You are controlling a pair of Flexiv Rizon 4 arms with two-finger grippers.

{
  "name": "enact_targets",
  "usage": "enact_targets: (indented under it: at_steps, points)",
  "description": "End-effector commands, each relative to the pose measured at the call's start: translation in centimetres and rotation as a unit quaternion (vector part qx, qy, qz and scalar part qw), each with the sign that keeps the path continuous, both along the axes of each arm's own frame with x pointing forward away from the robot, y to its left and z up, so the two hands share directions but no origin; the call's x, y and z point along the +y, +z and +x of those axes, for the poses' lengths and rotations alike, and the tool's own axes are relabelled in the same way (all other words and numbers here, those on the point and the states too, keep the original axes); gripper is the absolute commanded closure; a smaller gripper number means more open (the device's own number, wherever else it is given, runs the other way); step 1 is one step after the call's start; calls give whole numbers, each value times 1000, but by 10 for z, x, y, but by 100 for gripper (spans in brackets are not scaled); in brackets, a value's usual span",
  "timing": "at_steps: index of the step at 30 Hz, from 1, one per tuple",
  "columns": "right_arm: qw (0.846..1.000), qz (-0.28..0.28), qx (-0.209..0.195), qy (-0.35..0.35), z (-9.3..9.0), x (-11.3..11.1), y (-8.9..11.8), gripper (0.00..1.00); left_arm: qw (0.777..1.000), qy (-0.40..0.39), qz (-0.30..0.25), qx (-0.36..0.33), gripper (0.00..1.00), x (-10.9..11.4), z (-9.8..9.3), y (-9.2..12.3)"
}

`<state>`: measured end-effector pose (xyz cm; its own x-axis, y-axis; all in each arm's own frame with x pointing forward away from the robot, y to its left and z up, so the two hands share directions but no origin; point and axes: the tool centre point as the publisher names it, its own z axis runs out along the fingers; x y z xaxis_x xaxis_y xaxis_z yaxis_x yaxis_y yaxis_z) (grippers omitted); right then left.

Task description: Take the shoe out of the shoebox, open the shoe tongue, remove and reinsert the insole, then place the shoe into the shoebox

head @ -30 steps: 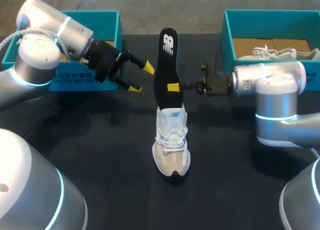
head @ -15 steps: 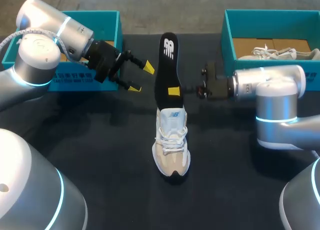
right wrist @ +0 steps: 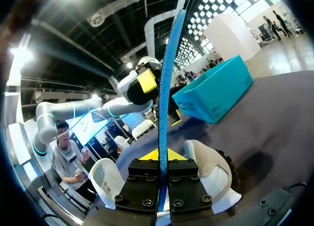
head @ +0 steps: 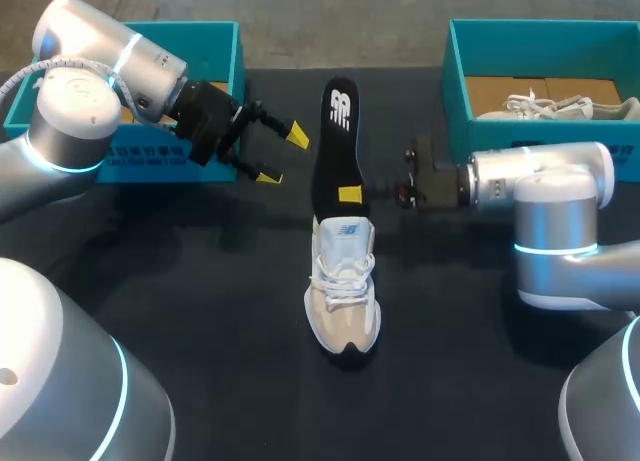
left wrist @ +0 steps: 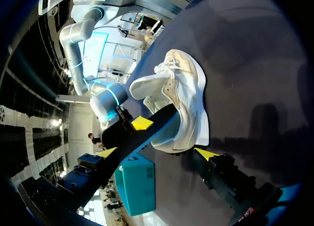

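A white and beige shoe (head: 343,286) stands on the black table, toe toward the near edge. A black insole (head: 335,141) rises from its opening, and my right gripper (head: 350,194) is shut on the insole's lower part. In the right wrist view the insole (right wrist: 164,84) runs edge-on as a blue strip out of my right gripper (right wrist: 163,155), with the shoe (right wrist: 208,167) just under it. My left gripper (head: 281,155) hangs open to the left of the insole, touching nothing. In the left wrist view the shoe (left wrist: 179,101) and insole (left wrist: 147,130) lie ahead of my left gripper (left wrist: 157,153).
A teal shoebox (head: 222,43) stands at the back left behind my left arm. Another teal shoebox (head: 456,66) at the back right holds a second white shoe (head: 555,107). The left box (right wrist: 216,91) shows beyond the insole in the right wrist view.
My right gripper has carried the insole down toward the shoe, so its lower end sits deeper at the opening. The left arm has not moved.
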<state>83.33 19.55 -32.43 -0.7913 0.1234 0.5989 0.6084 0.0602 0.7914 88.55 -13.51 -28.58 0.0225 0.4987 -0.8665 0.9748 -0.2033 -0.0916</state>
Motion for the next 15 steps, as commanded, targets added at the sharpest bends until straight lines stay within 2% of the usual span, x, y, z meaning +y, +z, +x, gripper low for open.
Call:
enact_targets:
  at_steps: [1, 15]
  points:
    - [1000, -4, 2, -5, -7, 0, -1, 100, 1000, 0, 0, -1, 0, -1, 0, 0]
    - [1000, -25, 12, 2, -14, 0, -10, 100, 1000, 0, 0, -1, 0, -1, 0, 0]
